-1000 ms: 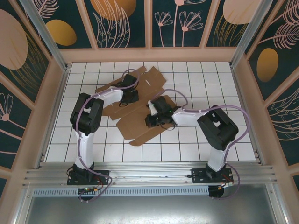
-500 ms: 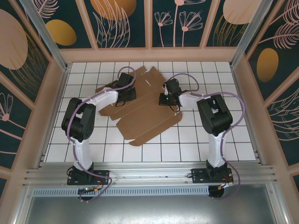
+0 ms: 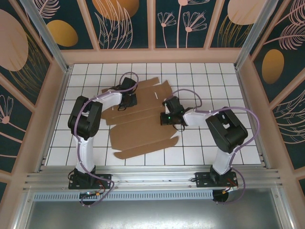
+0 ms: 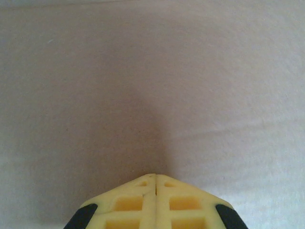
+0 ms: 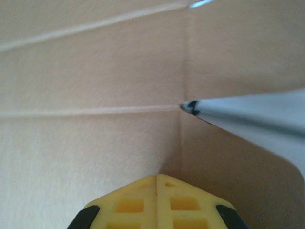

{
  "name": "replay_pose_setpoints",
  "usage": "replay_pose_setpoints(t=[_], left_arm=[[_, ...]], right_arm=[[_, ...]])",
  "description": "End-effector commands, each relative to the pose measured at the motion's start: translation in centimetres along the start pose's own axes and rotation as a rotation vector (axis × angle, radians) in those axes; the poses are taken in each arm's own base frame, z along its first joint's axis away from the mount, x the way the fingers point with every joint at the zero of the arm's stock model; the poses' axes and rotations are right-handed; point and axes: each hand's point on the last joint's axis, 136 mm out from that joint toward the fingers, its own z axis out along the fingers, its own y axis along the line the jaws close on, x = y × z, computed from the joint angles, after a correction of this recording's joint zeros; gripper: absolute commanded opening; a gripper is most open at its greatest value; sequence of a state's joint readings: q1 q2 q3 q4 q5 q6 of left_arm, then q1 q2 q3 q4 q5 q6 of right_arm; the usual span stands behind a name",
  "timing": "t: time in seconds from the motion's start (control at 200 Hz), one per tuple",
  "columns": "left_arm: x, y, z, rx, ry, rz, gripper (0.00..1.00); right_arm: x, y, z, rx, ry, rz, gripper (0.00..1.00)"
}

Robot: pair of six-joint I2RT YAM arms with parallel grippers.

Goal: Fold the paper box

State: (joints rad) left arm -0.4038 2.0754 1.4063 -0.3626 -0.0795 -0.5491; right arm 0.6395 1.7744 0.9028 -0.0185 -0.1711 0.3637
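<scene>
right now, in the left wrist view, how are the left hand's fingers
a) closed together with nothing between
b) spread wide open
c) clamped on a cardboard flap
a: the left hand shows its two yellow fingertips touching along one seam, with no gap and nothing pinched between them.

Top external: fixed, high behind the arm bases, facing down over the whole counter [image 3: 205, 148].
Left wrist: just behind the left gripper [image 4: 156, 177], facing past its tips, very near the box [image 4: 143, 86].
Right wrist: likewise behind the right gripper [image 5: 157, 177], box creases ahead.
Shared by all three: box surface at each gripper.
</scene>
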Motion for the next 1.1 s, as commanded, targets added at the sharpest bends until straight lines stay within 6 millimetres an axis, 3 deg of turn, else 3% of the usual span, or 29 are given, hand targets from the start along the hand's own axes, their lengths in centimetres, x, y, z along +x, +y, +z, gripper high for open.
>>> replay_pose_setpoints(t=[0.0,0.12,0.175,0.325,0.37,0.455,0.54,0.621,0.791,1.096], left_arm=[[0.2,-0.2,0.7,0.007,0.027,0.025,0.0],[0.6,-1.2,1.1,0.062,0.039,0.04,0.0],[0.7,-1.7,1.3,0.078,0.047,0.047,0.0],[0.9,-3.6,1.3,0.114,0.049,0.074,0.0],[1.1,-3.9,1.3,0.122,0.046,0.079,0.0],[1.2,-4.3,1.4,0.136,0.049,0.076,0.0],[1.3,-4.4,1.6,0.146,0.051,0.063,0.0],[1.5,-4.8,1.6,0.169,0.052,0.049,0.0],[1.5,-4.8,1.6,0.177,0.048,0.034,0.0],[1.5,-5.2,1.3,0.201,0.047,0.025,0.0]], right_arm=[[3.1,0.1,-1.5,-0.044,0.112,0.083,0.0],[-2.4,1.3,-5.2,-0.141,-0.025,0.123,0.0],[-5.2,0.1,-6.8,-0.156,-0.1,0.161,0.03],[-12.6,-4.1,-9.5,-0.111,-0.278,0.23,0.34],[-14.2,-5.9,-9.8,-0.094,-0.315,0.258,0.45],[-16.7,-9.5,-9.6,-0.051,-0.341,0.303,0.54],[-17.8,-13.0,-8.3,-0.009,-0.311,0.341,0.57],[-17.9,-14.8,-7.0,-0.032,-0.276,0.36,0.58],[-17.0,-14.0,-4.4,-0.186,-0.165,0.348,0.58],[-14.3,-13.3,-0.9,-0.283,-0.04,0.367,0.58]])
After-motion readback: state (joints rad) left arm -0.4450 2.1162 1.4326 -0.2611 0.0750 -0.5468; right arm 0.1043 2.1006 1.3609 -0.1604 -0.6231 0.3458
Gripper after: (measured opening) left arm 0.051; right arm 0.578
